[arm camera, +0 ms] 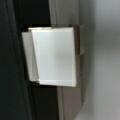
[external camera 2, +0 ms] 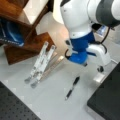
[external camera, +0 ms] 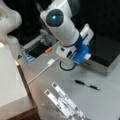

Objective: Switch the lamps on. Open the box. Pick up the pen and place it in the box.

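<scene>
The box (external camera: pixel 105 53) lies shut at a front view's right, black lid on silver-grey sides (external camera 2: pixel 107 100). Its white front latch (arm camera: pixel 53 56) fills the wrist view, spanning lid and side. My gripper (external camera 2: pixel 100 69) hangs just above that latch (external camera 2: pixel 98 78); in the wrist view no fingers show. The black pen (external camera: pixel 87 85) (external camera 2: pixel 72 88) lies untouched on the grey table in front of the box. Two long flat white bars (external camera: pixel 65 102) (external camera 2: pixel 41 62), which look like the lamps, lie side by side near the pen; no glow shows on them.
A white cable (external camera: pixel 42 71) runs across the table toward the arm's base. A pale block on a wooden shelf (external camera: pixel 10 82) (external camera 2: pixel 22 30) stands beside the bars. A black perforated board (external camera 2: pixel 15 107) lies at a front view's bottom left.
</scene>
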